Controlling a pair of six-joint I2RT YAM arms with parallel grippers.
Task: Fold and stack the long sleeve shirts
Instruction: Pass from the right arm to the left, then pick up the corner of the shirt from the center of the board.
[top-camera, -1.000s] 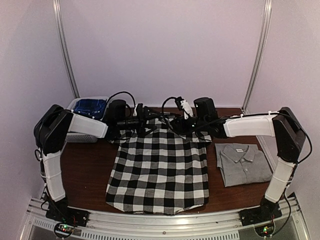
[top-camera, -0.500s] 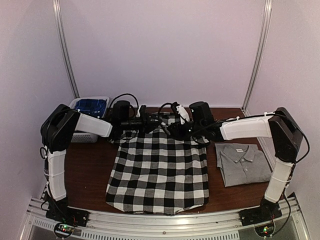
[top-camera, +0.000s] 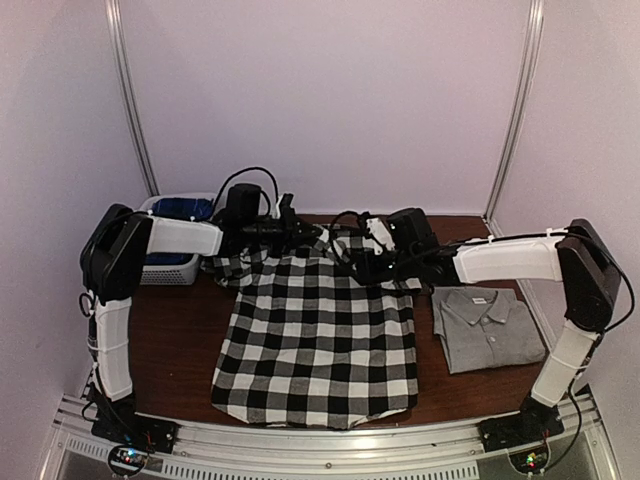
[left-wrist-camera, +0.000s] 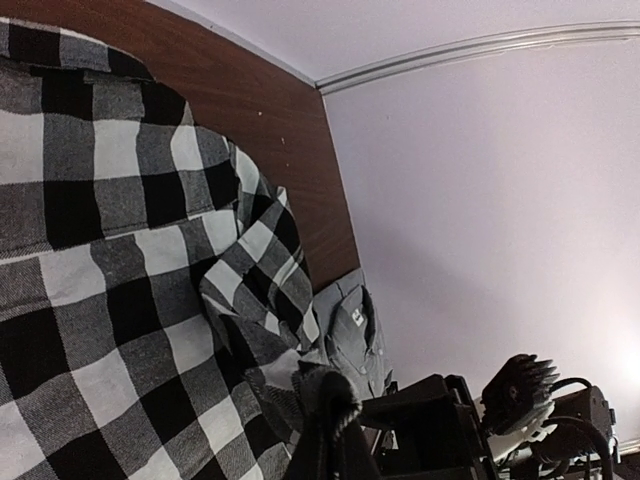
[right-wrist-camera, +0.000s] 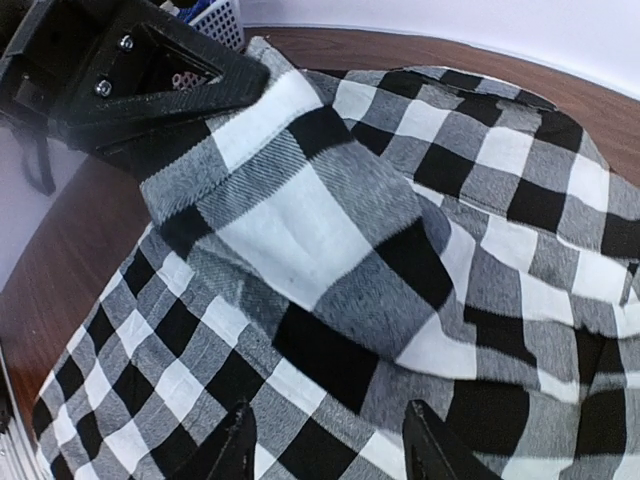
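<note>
- Since a moment ago, the check flannel shirt (top-camera: 315, 340), spread flat on the table (top-camera: 175, 350), has had its right sleeve's end taken by the left claw and held up.
- Grey collared shirt (top-camera: 490, 330) lies folded to its right, apart, likely the stack's base.
- Left claw (top-camera: 290, 230) is clenched on that sleeve end, seemingly to turn it inward.
- Right claw (right-wrist-camera: 330, 450) hovers released above the right shoulder.

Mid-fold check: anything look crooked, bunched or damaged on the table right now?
Only the flannel shirt: its right sleeve is raised where the left gripper pinches its end, so the top edge sits uneven. The right gripper is open over it. The grey shirt lies folded flat; no tears or spills visible.
</note>
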